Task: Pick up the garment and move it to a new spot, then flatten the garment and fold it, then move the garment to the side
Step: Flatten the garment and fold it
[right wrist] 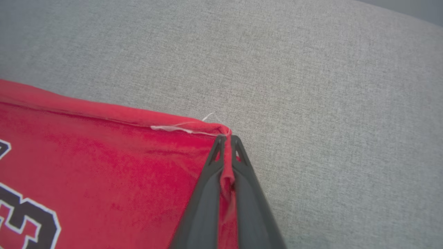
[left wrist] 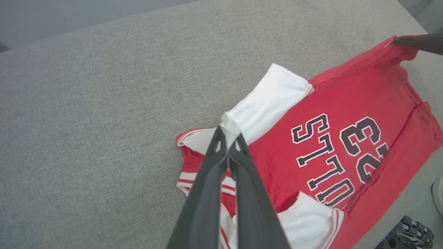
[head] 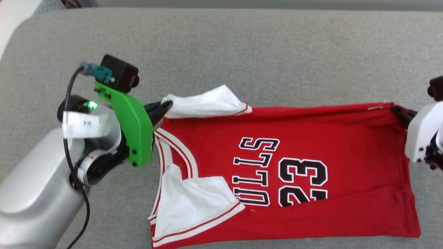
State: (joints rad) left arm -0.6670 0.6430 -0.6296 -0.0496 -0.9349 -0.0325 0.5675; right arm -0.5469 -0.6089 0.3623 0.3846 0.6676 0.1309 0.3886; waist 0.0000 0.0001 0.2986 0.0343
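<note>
The garment (head: 311,138), a red jersey with white sleeves and black lettering with "23", lies printed side up and sideways on the grey surface, neck to the left and hem to the right. My left gripper (head: 164,106) is shut on its far white sleeve (left wrist: 270,100) at the shoulder; in the left wrist view the left gripper (left wrist: 228,135) has white cloth between its tips. My right gripper (head: 398,110) is shut on the far hem corner; in the right wrist view the right gripper (right wrist: 226,138) pinches red cloth (right wrist: 104,166). The near sleeve (head: 193,204) lies folded over the front.
The grey fabric surface (head: 242,48) stretches wide behind the garment. Its rounded corner is at the far left (head: 20,31). A black cable (head: 69,138) loops along my left wrist. A shoe tip (left wrist: 437,193) and a dark device (left wrist: 405,235) sit at the left wrist view's lower right.
</note>
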